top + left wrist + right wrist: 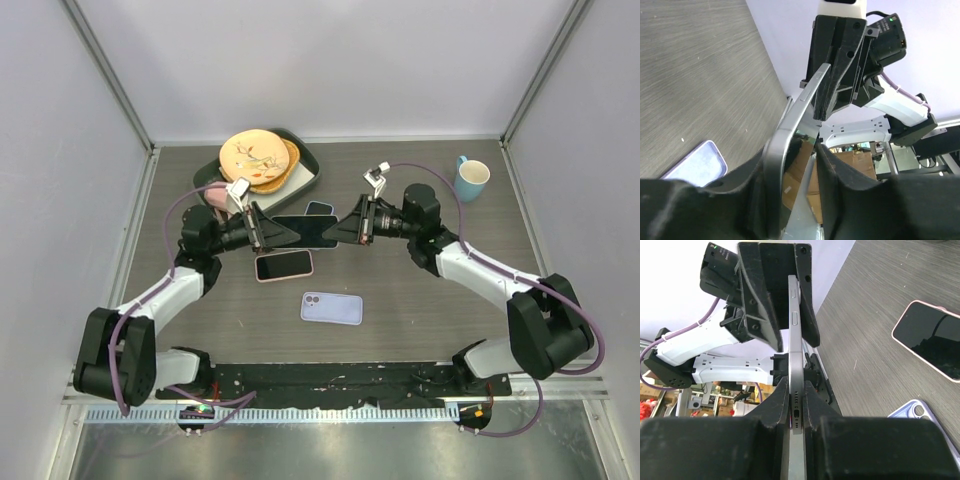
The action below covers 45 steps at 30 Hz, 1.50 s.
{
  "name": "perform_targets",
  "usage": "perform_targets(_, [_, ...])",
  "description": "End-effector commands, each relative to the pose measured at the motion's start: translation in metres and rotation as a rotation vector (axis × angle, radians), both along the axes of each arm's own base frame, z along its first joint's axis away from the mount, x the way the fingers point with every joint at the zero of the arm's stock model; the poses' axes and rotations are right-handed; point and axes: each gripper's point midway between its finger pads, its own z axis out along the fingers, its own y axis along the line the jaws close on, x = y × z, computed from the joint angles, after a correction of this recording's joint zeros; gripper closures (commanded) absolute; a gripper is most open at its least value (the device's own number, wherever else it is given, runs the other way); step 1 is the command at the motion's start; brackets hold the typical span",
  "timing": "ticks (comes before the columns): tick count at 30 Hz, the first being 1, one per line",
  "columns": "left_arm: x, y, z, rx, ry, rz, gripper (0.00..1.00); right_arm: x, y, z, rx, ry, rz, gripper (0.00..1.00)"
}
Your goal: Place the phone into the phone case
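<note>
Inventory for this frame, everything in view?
dark phone: one, dark grey, raised between both grippers
pink phone: one, pink, black screen, mid-table
phone case: one, lavender, nearest the bases
small dark item: one, bluish, behind the dark phone
tray: one, dark, rear left
plates: stacked, yellow and orange, in tray
pink object: one, beside tray
mug: one, blue, rear right
table: one, grey-brown
left gripper: one, black, open around dark phone
right gripper: one, black, shut on dark phone

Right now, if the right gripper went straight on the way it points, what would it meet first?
Probably the left gripper, facing it nearly tip to tip along the phone that the right gripper clamps.
</note>
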Motion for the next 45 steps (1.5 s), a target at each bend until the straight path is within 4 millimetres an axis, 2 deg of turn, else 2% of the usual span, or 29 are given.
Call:
perform_targets(1, [-0.001, -0.003, 0.014, 0.020, -0.104, 0.019, 0.47, 0.006, 0.006, 0.001, -0.030, -0.044, -0.020, 0.99])
perform_targets(3, [-0.001, 0.000, 0.001, 0.088, -0.094, 0.048, 0.39, 0.005, 0.006, -0.002, -0.043, -0.044, -0.016, 0.99])
perform_targets(4, [0.009, 0.004, 0.000, 0.126, -0.105, 0.101, 0.34, 0.005, 0.004, -0.005, -0.060, -0.044, -0.021, 0.99])
perform_targets(5, [0.007, 0.008, -0.021, 0.196, -0.003, 0.122, 0.31, 0.004, 0.004, -0.009, -0.071, -0.040, -0.021, 0.99])
perform_targets(6, [0.013, 0.013, -0.022, 0.257, -0.056, 0.148, 0.29, 0.004, 0.003, -0.012, -0.084, -0.035, -0.025, 0.99])
perform_targets(7, [0.014, 0.017, -0.029, 0.300, -0.043, 0.163, 0.27, 0.004, 0.001, -0.017, -0.102, -0.027, -0.030, 0.99])
perform_targets(8, [0.014, 0.025, -0.047, 0.374, 0.030, 0.200, 0.27, 0.003, 0.000, -0.023, -0.113, -0.015, -0.034, 0.99])
perform_targets(10, [0.018, 0.036, -0.058, 0.477, 0.031, 0.239, 0.25, 0.000, -0.003, -0.031, -0.130, 0.004, -0.035, 0.99])
perform_targets(11, [0.017, 0.048, -0.074, 0.561, 0.089, 0.281, 0.25, -0.002, -0.004, -0.039, -0.143, 0.018, -0.039, 0.99])
perform_targets(13, [0.021, 0.063, -0.085, 0.665, 0.106, 0.323, 0.24, -0.005, -0.007, -0.048, -0.158, 0.038, -0.043, 0.99])
perform_targets(14, [0.017, 0.076, -0.097, 0.747, 0.156, 0.359, 0.24, -0.007, -0.009, -0.054, -0.170, 0.044, -0.046, 0.99])
perform_targets(18, [0.014, 0.102, -0.109, 0.893, 0.206, 0.429, 0.25, -0.013, -0.020, -0.065, -0.222, 0.066, -0.062, 0.99])
perform_targets(21, [0.011, 0.107, -0.115, 0.931, 0.213, 0.438, 0.25, -0.016, -0.034, -0.065, -0.242, 0.064, -0.084, 0.99])
perform_targets(28, [0.007, 0.086, -0.132, 0.991, 0.201, 0.381, 0.25, -0.027, -0.079, -0.068, -0.233, 0.116, -0.151, 0.99])
perform_targets(31, [0.002, 0.062, -0.140, 1.019, 0.176, 0.315, 0.25, -0.038, -0.089, -0.075, -0.252, 0.166, -0.166, 0.99])
perform_targets(34, [-0.002, 0.039, -0.146, 1.053, 0.141, 0.256, 0.26, -0.048, -0.093, -0.079, -0.270, 0.216, -0.171, 0.99])
perform_targets(35, [-0.001, 0.032, -0.142, 1.057, 0.119, 0.245, 0.26, -0.049, -0.094, -0.078, -0.269, 0.219, -0.174, 0.99])
perform_targets(38, [-0.005, 0.018, -0.147, 1.082, 0.100, 0.203, 0.26, -0.057, -0.096, -0.080, -0.273, 0.241, -0.184, 0.99])
perform_targets(43, [-0.003, 0.014, -0.146, 1.076, 0.090, 0.209, 0.26, -0.067, -0.094, -0.093, -0.303, 0.276, -0.185, 0.99])
perform_targets(45, [-0.002, 0.016, -0.143, 1.084, 0.082, 0.219, 0.26, -0.072, -0.086, -0.095, -0.301, 0.280, -0.185, 0.99])
